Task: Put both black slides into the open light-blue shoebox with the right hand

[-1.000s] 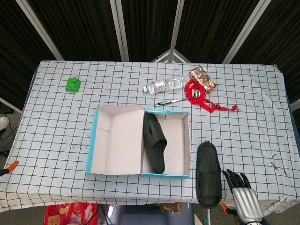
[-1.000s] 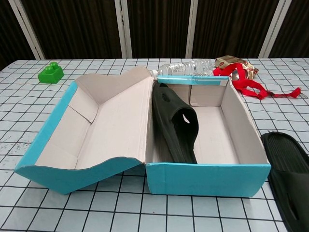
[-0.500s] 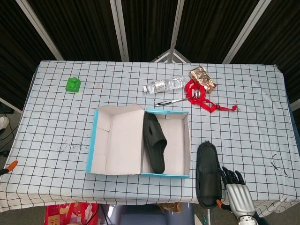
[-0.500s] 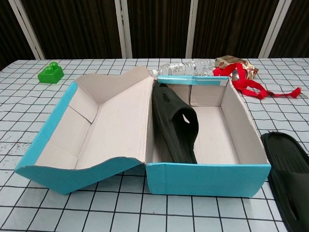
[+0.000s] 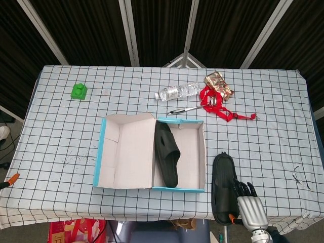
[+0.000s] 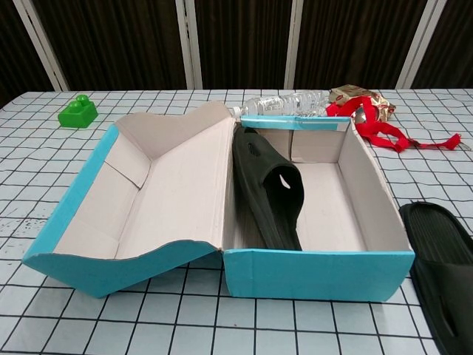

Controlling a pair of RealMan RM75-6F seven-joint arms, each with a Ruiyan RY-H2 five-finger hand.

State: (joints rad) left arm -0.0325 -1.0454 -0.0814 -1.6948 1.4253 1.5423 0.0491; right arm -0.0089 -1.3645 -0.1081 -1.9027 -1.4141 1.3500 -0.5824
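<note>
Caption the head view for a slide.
Right hand reaches the second black slide on the table beside the light-blue shoebox, which already holds one slide.

Head view high, looking down; chest view low, close; both share shoebox (image 5: 179,152).

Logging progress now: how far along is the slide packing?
Half done. One slide already leans inside the shoebox. The second slide lies on the table right of the box, with the right hand at its near end, not visibly gripping. Lifting it in is left.
</note>
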